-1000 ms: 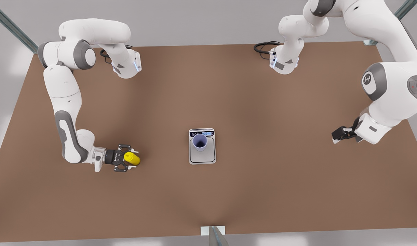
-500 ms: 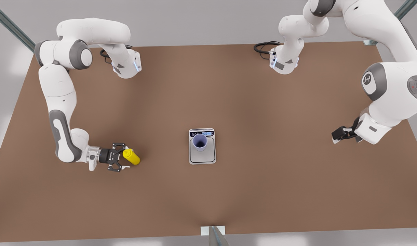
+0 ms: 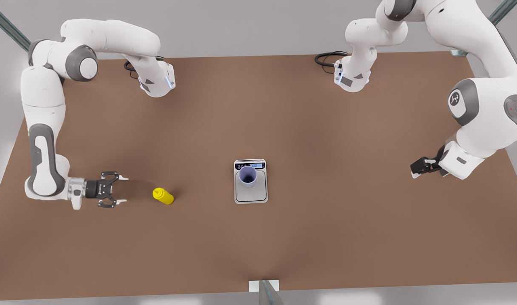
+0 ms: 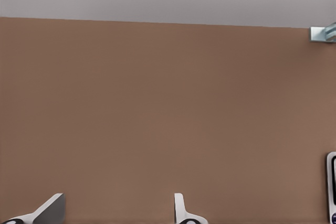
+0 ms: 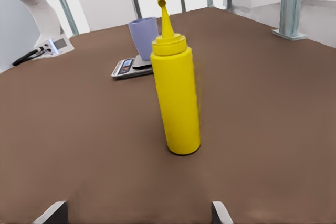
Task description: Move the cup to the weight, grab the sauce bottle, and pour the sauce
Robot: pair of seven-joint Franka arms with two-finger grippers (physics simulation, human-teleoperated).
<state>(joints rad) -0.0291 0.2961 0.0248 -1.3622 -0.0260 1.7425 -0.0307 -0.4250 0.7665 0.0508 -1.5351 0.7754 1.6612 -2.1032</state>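
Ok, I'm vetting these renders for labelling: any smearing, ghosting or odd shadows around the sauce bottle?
Front view: a dark smear on the table lies between the open right gripper and the sauce bottle; the left gripper waits at that view's right. Right wrist view: one edge of the bottle looks faintly ghosted, with a thin shadow at its base.

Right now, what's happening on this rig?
The cup stands on the weight, so that step is done. The sauce bottle stands upright on the table, unheld. The right end effector, open, has backed away from it toward the front view's left. The left end effector waits open at the front view's right.
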